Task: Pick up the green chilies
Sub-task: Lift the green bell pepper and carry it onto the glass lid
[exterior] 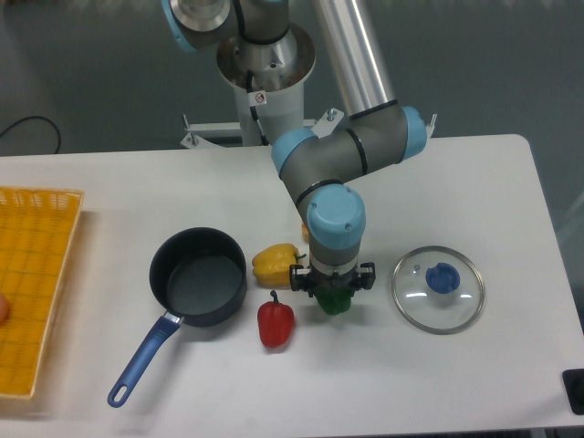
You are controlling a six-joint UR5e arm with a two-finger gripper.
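While green chilies [334,302] are gripped by claw [333,294], just right of red pepper [276,322], between pot [198,276] and lid [438,288], slip is risked: glossy lobes, shallow pinch.

A white desk [137,192] with rounded corners fills most of the view, its matte top evenly lit with only soft shadows. Beyond the desk's far edge lies a dark grey-teal floor [493,64]. A black cable [35,128] loops on that floor just past the desk's far left corner. A small black object [575,391] sits at the desk's near right corner, cut off by the frame.
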